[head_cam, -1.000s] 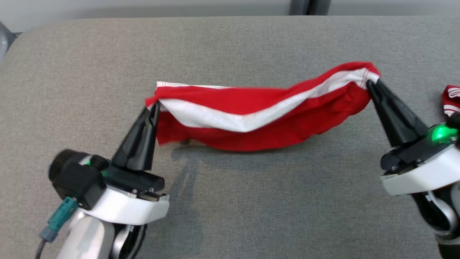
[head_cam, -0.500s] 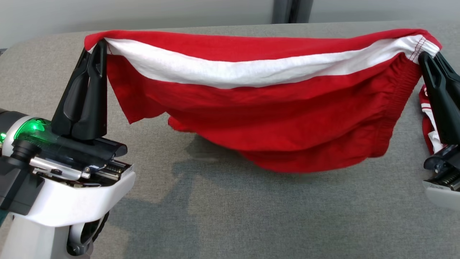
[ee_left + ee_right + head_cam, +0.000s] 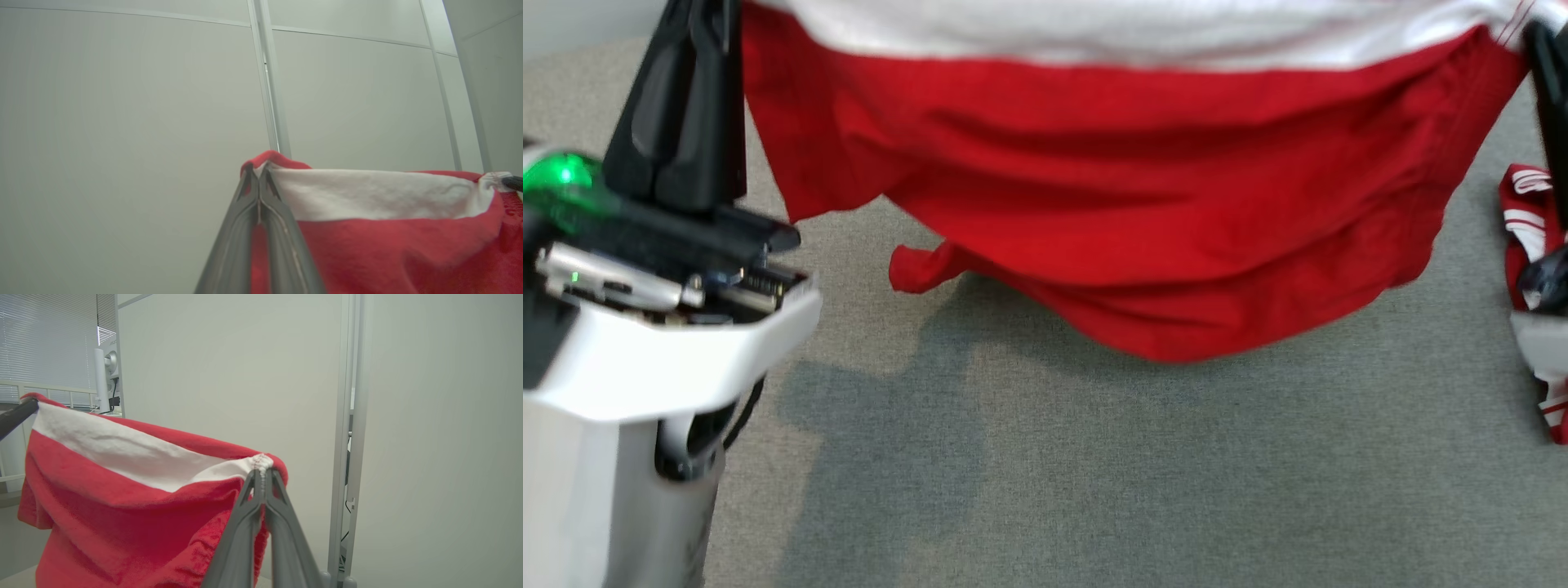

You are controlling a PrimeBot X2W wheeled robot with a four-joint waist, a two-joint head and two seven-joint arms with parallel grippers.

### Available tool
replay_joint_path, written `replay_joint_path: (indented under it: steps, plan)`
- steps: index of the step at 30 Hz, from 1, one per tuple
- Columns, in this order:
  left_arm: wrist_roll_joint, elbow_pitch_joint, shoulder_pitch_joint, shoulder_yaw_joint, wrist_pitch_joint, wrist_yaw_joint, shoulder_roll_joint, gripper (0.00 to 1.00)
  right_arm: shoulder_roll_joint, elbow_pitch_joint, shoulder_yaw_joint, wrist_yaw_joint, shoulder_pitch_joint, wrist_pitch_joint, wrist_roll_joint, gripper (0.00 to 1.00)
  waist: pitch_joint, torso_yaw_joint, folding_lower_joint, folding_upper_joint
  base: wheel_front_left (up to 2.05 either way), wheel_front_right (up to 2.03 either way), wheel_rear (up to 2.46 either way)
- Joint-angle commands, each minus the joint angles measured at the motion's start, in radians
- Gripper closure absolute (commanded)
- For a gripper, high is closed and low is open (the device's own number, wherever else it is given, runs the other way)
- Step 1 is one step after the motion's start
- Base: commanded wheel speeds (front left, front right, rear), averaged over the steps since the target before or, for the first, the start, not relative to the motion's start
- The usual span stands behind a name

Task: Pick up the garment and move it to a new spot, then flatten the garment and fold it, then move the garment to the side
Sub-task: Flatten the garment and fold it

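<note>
Left pincer point(image 3: 258, 173) is clamped tight on one top corner of the red-and-white garment point(image 3: 1135, 212), and right pincer point(image 3: 261, 475) pinches the other! The cloth hangs stretched between them, sagging low over the grey bench point(image 3: 1094, 474).

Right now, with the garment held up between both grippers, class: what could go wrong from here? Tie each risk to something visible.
1. The left gripper and right gripper each pinch only a top corner of the garment; a tug might pull cloth free.
2. The garment sags in the middle, close to the table, so laying it down may bunch it.
3. A second red-and-white cloth lies near the right gripper and might get dragged along.
</note>
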Motion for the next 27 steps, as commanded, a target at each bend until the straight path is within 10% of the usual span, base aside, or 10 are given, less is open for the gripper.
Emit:
replay_joint_path:
  steps: [1,18,27]
  plan:
    - [-0.010,0.036,-0.060,-0.002,-0.010,-0.011,-0.006,1.00,-0.002,0.037,0.006,0.000,-0.057,-0.010,0.009,1.00,0.037,0.007,0.0000,0.0000,0.00,0.00,0.00]
    - [-0.046,0.698,-0.739,-0.016,-0.116,-0.091,-0.063,1.00,0.149,0.681,0.179,0.000,-0.778,-0.125,-0.042,1.00,0.174,0.007,0.0000,0.0000,0.00,0.00,0.00]
    - [-0.097,1.026,-0.823,-0.008,-0.131,-0.109,-0.102,1.00,0.269,1.082,0.243,0.000,-0.971,-0.200,-0.042,1.00,0.178,0.004,0.0000,0.0000,0.00,0.00,0.00]
